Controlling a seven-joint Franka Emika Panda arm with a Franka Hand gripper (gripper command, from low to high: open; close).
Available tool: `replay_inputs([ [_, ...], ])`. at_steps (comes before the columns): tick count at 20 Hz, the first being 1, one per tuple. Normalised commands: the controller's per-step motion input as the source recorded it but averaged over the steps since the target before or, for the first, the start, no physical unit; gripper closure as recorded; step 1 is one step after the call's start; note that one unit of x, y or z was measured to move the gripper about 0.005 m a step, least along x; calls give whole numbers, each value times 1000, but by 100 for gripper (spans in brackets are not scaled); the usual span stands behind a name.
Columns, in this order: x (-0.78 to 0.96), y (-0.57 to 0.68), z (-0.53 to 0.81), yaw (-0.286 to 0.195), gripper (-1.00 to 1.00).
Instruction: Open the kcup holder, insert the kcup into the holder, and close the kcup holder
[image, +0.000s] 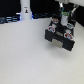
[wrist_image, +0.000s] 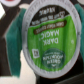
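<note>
The kcup (wrist_image: 46, 42) fills my wrist view: white body, round green foil lid w/ print facing the lens, so I judge it's gripped in my pincer (image: 62, 22), closed on its sides, though fingers aren't clearly visible. Holding it lid-up keeps it ready to drop in. In the exterior view I'm hovering right over the kcup holder (image: 61, 38), black box on the white worktop (image: 25, 55). Can't tell if it's open. White robot arm post well apart, no obstacle.

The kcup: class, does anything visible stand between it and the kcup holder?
Nothing visible does. In the wrist view the kcup fills the frame, its printed lid facing the camera. In the exterior view the gripper sits directly above the black kcup holder.
</note>
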Motion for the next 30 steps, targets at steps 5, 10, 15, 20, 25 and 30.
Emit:
replay_inputs([
  [5, -96, 107, -224, 81, 100],
  [10, -93, 10, -281, 35, 100],
  [15, -14, -31, -112, 4, 100],
  [20, -83, -170, 132, -13, 100],
  [25, -58, -360, 324, -46, 100],
  [30, 12, -202, 81, -9, 100],
])
